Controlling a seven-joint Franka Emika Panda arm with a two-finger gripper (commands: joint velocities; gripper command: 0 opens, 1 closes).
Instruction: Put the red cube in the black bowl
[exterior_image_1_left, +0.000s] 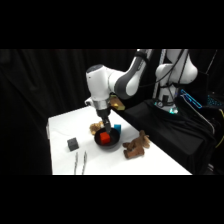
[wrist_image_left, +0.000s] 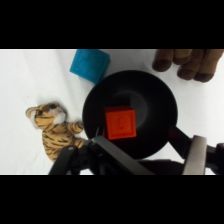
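The red cube (wrist_image_left: 120, 124) lies inside the black bowl (wrist_image_left: 150, 95), left of the bowl's middle in the wrist view. In the side view the red cube (exterior_image_1_left: 104, 137) shows in the black bowl (exterior_image_1_left: 108, 142) near the table's middle. My gripper (wrist_image_left: 147, 139) hangs directly over the bowl, open, with its fingers spread wider than the cube and not touching it. From the side, the gripper (exterior_image_1_left: 107, 129) comes down just above the bowl's far rim.
A teal cube (wrist_image_left: 90, 65) and a striped tiger plush (wrist_image_left: 52, 130) sit close beside the bowl. A brown lumpy object (exterior_image_1_left: 136, 146) lies to its right. A dark grey cube (exterior_image_1_left: 73, 144) and metal tongs (exterior_image_1_left: 80, 162) lie on the table's left front.
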